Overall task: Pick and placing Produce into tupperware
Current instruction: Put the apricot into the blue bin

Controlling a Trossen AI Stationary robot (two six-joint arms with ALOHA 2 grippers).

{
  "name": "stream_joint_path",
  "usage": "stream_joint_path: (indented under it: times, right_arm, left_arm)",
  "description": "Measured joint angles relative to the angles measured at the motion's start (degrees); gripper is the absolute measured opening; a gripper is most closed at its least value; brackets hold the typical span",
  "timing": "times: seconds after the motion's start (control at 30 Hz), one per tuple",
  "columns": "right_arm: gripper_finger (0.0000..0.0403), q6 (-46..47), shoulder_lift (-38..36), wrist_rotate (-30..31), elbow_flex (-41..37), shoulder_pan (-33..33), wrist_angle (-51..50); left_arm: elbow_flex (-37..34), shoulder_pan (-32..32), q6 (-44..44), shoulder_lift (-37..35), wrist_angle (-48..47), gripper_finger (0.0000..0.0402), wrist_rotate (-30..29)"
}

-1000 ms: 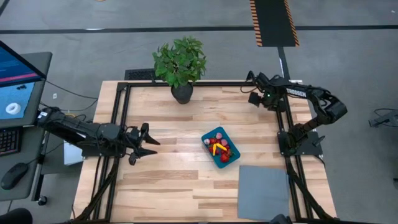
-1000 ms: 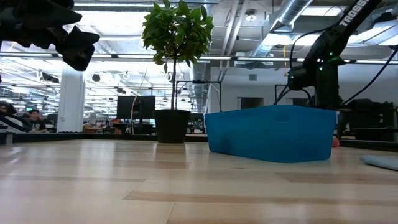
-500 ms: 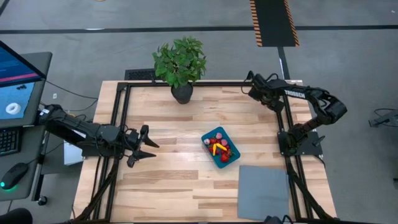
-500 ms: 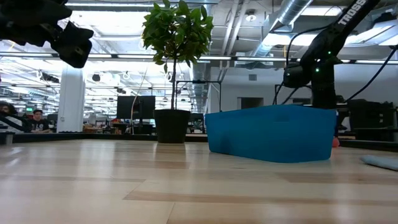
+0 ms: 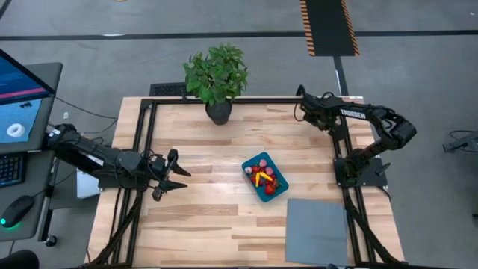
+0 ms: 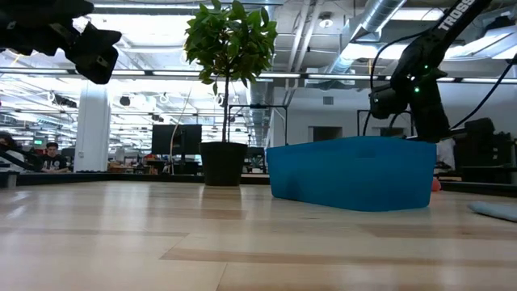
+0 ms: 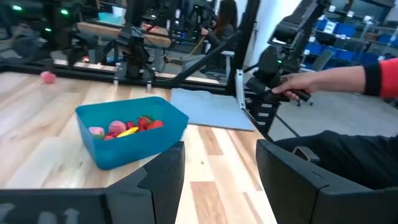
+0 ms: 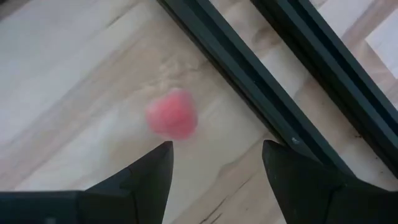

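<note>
One loose pink produce piece (image 8: 171, 114) blurred on wooden table (image 5: 209, 224) below spread, empty right gripper (image 8: 214, 165). Rest in teal tupperware (image 5: 265, 176) mid-table. Left gripper (image 5: 176, 172) spread, empty. Person's hand (image 7: 311, 79) beyond.

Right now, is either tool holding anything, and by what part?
Nothing is held. The right tool is open above a loose pink piece on the table; the left tool is open, facing the tupperware.
</note>
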Motion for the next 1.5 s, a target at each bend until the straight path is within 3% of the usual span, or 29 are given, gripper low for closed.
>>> stream_joint_path:
  times: [0.43, 0.73, 1.0, 1.13, 1.33, 1.5]
  right_arm:
    - [0.027, 7.4, 0.01, 1.16, 0.02, 0.22, 4.58]
    - [0.0268, 8.45, 0.11, 2.79, 0.02, -1.45, 3.18]
    - [0.0245, 7.44, 0.2, 2.29, 0.01, -3.74, 4.7]
    - [0.0235, 10.38, 0.23, -0.96, -0.53, -3.81, 6.1]
    - [0.0201, 14.64, 1.21, 0.48, -0.53, -2.39, 7.56]
    - [0.0174, 10.54, 3.91, -0.82, -0.38, -2.91, 8.48]
  left_arm:
    - [0.0, 0.04, -3.41, 0.0, 0.38, 0.0187, -2.2]
    - [0.0, 0.04, -3.28, 0.01, 1.18, 0.0187, -0.18]
    - [0.0, 0.04, -2.21, 0.02, 1.09, 0.0187, -0.12]
    - [0.0, 0.04, -2.29, 0.02, 1.07, 0.0187, -0.1]
    - [0.0, 0.04, -2.12, 0.0, 1.04, 0.0187, 0.38]
    - [0.0, 0.07, -2.93, 0.02, 1.0, 0.0187, 2.49]
